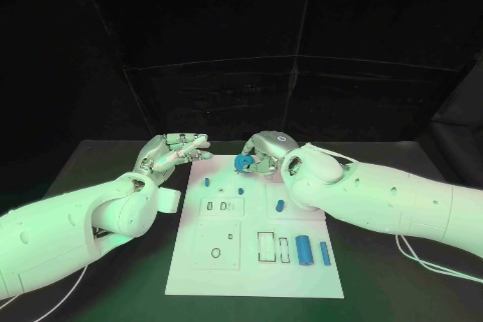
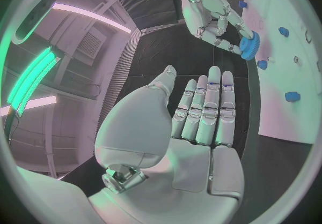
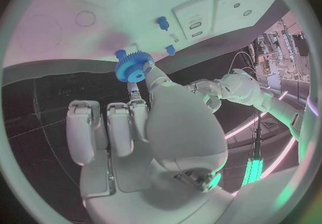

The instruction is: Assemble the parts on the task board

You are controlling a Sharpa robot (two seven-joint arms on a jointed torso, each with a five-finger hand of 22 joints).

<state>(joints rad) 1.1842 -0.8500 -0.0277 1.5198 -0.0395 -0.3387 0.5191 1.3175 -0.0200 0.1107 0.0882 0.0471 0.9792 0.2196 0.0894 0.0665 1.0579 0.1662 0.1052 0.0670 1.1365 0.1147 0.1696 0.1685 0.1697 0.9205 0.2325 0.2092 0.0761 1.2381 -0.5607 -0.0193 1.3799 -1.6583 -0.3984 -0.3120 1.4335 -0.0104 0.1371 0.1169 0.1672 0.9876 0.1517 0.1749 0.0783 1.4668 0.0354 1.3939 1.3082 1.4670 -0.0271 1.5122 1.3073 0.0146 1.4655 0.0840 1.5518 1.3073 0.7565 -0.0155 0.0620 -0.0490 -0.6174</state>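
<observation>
Right hand [image 1: 264,154] pinches blue gear [image 1: 243,163]; no writing legible.

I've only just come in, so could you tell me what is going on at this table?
The robot is assembling parts on the white task board. Its right hand holds a blue gear in its fingertips, over the board's far edge. Its left hand is empty, fingers extended, beside the board's far left corner. Two blue cylinders lie on the board's near right part, and small blue pegs stand further up.
</observation>
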